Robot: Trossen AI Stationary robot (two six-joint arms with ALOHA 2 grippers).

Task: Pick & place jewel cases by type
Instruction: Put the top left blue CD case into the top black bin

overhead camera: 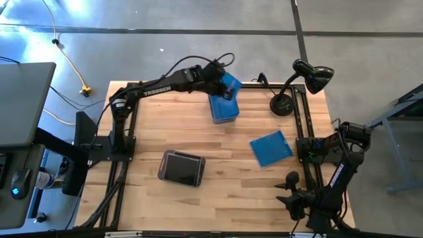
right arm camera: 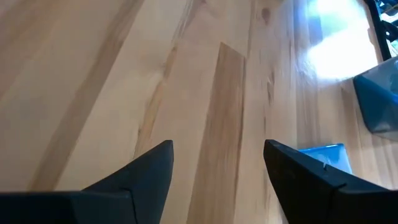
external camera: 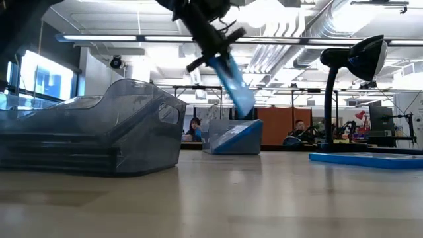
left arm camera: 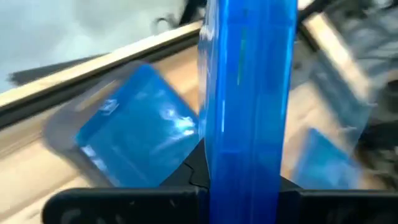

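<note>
My left gripper (overhead camera: 220,80) is shut on a translucent blue jewel case (external camera: 232,84) and hangs over the far tub (overhead camera: 223,110). That smoky tub holds another blue case (left arm camera: 134,134), which leans tilted inside it. A third blue case (overhead camera: 271,147) lies flat on the table toward the right. The nearer tub (overhead camera: 181,168) holds a stack of dark cases (external camera: 59,158). My right gripper (right arm camera: 217,165) is open and waits by the table's right near corner, over bare wood. My left gripper pinches the blue jewel case between its two fingers (left arm camera: 193,171), one on each flat face, near its upper end (external camera: 215,61). The fingers come from above, slanting toward the right. The case is lifted clear and hangs tilted below them, its lower end (external camera: 246,109) just above the tub.
A black desk lamp (overhead camera: 291,99) stands at the far right corner, close to the far tub. Black frame rails (overhead camera: 301,142) run along the table's sides. Bare wood shows in the middle (overhead camera: 198,135) and along the near edge. People sit in the room beyond the table.
</note>
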